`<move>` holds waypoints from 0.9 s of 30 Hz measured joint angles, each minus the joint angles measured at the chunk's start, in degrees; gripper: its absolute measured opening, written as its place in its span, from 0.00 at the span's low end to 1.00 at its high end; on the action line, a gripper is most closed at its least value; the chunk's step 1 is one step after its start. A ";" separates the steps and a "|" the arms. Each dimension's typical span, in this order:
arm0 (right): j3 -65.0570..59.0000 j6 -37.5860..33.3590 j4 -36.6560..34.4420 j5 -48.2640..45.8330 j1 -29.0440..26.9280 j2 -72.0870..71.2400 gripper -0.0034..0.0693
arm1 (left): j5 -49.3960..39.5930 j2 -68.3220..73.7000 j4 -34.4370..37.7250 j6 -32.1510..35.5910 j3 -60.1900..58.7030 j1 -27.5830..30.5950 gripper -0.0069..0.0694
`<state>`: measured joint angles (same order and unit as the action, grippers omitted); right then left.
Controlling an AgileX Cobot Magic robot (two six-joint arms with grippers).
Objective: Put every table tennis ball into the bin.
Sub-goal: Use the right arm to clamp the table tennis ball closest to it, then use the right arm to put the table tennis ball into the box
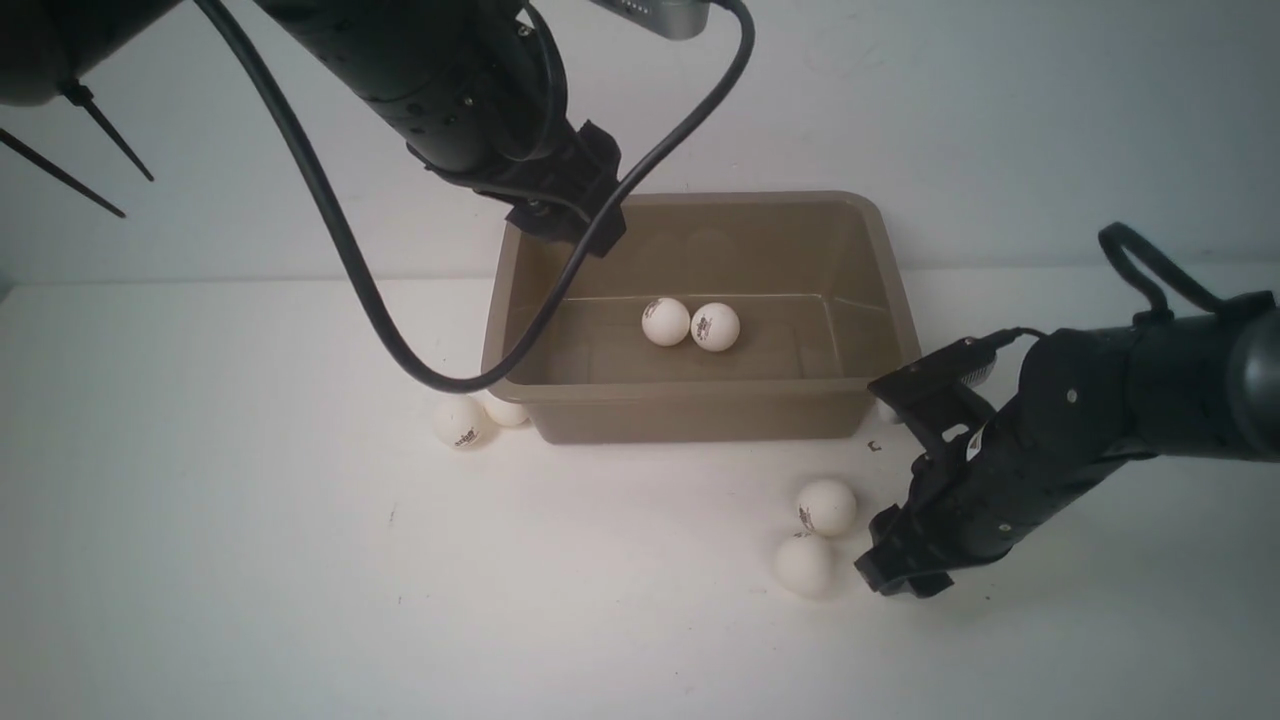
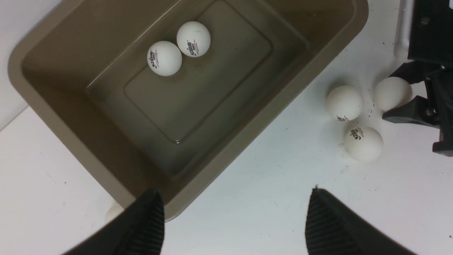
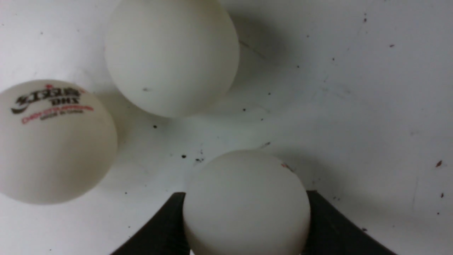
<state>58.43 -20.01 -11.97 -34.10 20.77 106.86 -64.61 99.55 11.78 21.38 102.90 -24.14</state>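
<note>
The taupe bin [image 1: 893, 290] stands mid-table with two table tennis balls [image 1: 666, 321] [image 1: 715, 327] on its floor. Two more balls [image 1: 459, 422] [image 1: 507, 410] lie by its front left corner. Another pair [image 1: 826, 505] [image 1: 803, 564] rests at the front right. My right gripper [image 1: 893, 556] is low on the table beside that pair. In the right wrist view its dark fingers [image 3: 166, 219] press both sides of a further ball [image 3: 246, 202]. My left gripper [image 2: 235, 212] hangs open and empty above the bin's edge [image 2: 247, 117].
The left arm's black cable [image 1: 400, 340] loops down to the bin's front left rim. A white wall [image 1: 1000, 120] rises close behind the bin. Dark specks dot the white tabletop [image 1: 250, 550].
</note>
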 joint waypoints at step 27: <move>40.24 3.29 2.03 -16.56 0.00 5.51 0.54 | -6.20 -13.43 -5.19 -2.19 -0.06 0.00 0.70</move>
<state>98.67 -16.72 -9.94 -50.66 20.77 112.37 -70.81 86.12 6.60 19.19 102.85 -24.14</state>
